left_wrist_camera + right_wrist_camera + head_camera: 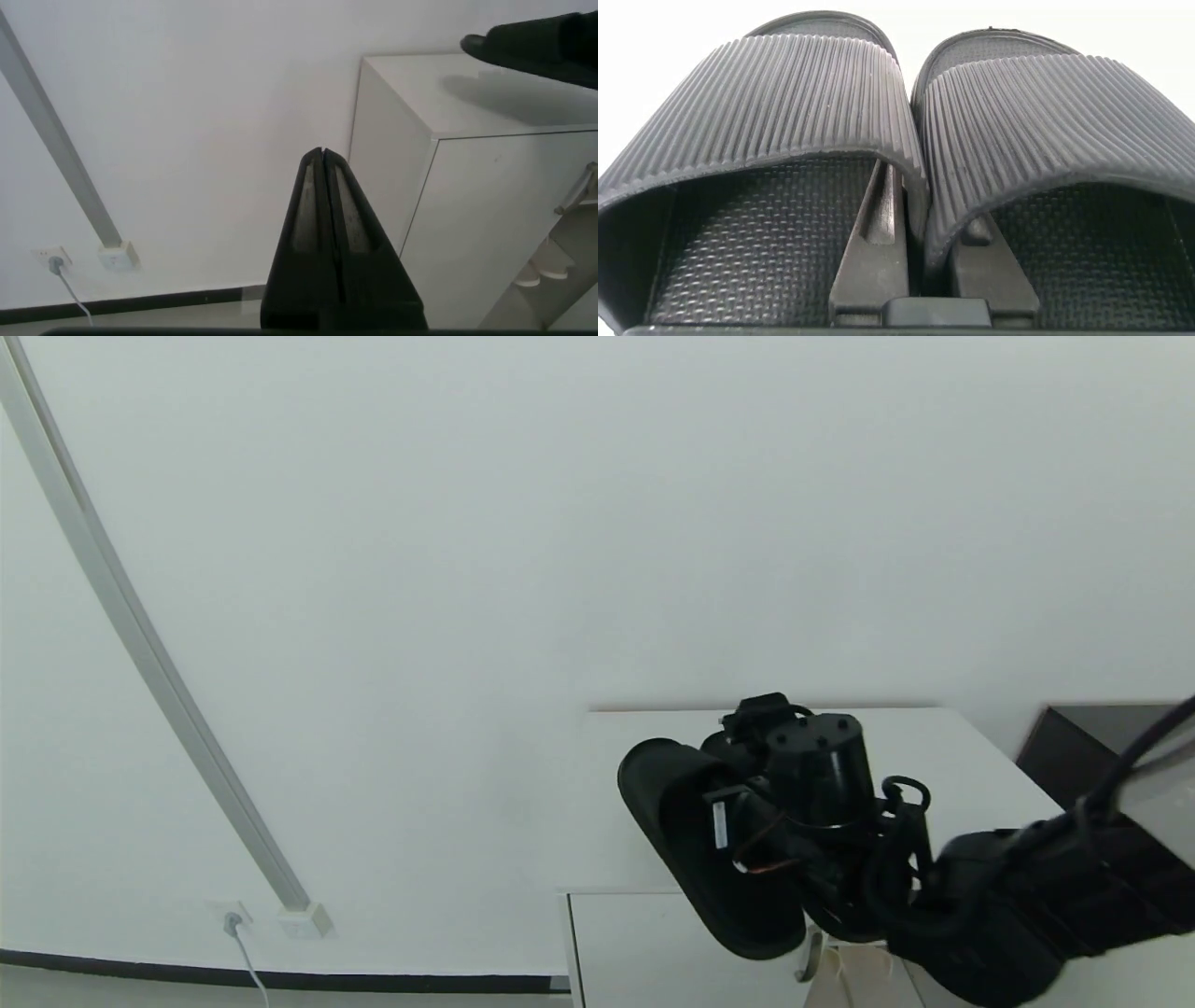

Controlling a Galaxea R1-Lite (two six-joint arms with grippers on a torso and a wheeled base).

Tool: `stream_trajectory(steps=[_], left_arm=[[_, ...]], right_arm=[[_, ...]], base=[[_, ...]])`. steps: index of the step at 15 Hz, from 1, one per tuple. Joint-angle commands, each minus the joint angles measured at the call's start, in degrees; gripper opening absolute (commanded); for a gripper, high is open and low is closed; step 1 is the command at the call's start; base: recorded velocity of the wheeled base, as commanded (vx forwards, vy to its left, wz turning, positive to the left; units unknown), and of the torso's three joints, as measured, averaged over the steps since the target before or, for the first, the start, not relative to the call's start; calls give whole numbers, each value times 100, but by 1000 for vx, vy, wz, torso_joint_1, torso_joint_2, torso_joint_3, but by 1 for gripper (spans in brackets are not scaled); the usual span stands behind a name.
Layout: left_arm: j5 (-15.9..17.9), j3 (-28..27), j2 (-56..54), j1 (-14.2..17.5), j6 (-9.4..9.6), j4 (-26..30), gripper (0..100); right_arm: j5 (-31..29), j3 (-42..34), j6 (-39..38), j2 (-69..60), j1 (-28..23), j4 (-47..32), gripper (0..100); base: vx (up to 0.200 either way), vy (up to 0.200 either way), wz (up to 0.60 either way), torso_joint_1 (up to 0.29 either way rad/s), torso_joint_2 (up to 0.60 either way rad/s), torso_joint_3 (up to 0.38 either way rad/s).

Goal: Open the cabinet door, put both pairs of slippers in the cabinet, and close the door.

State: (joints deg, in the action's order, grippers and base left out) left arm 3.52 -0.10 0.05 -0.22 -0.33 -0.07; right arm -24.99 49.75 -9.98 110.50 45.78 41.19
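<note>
- Head view shows the white box-shaped wooden cabinet (952, 756) against the wall, and the pair of black ribbed-strap rubber slippers (719, 840) held in the air over the front of its top, soles tilted up on edge.
- Judging by the look, the slippers are light, soft and bendy, with a grippy textured footbed. A pinch on the two inner side walls carries both at once. The loose outer halves may sag or swing, so a slow carry through the door opening seems wise.
- Right wrist view adds what the head view hides. The right gripper (924, 271) is clenched on the slippers, its fingers (873, 252) reaching under the straps with the two touching inner edges squeezed between them.
- Left wrist view shows the left gripper (323, 187) pressed closed on nothing, off the cabinet's left side and apart from it.
- That view also shows the cabinet's front panel and its slim metal door handle (581, 189). I cannot tell whether the door is ajar.
</note>
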Motion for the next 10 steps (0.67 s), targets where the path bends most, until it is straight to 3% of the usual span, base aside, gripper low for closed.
stream_trajectory(steps=[1, 4, 10], left_arm=[[-1, 1, 4, 4, -2, -1, 0], [-1, 1, 4, -4, 7, -1, 0], [-1, 1, 4, -4, 7, -1, 0]], right_arm=[[82, -976, -4, -1311, 494, -15, 0], [82, -1424, -12, -1742, 696, -41, 0], [82, -1433, -12, -1584, 731, -41, 0]], base=[[0, 0, 0, 0, 0, 0], [0, 0, 0, 0, 0, 0], [0, 0, 0, 0, 0, 0]])
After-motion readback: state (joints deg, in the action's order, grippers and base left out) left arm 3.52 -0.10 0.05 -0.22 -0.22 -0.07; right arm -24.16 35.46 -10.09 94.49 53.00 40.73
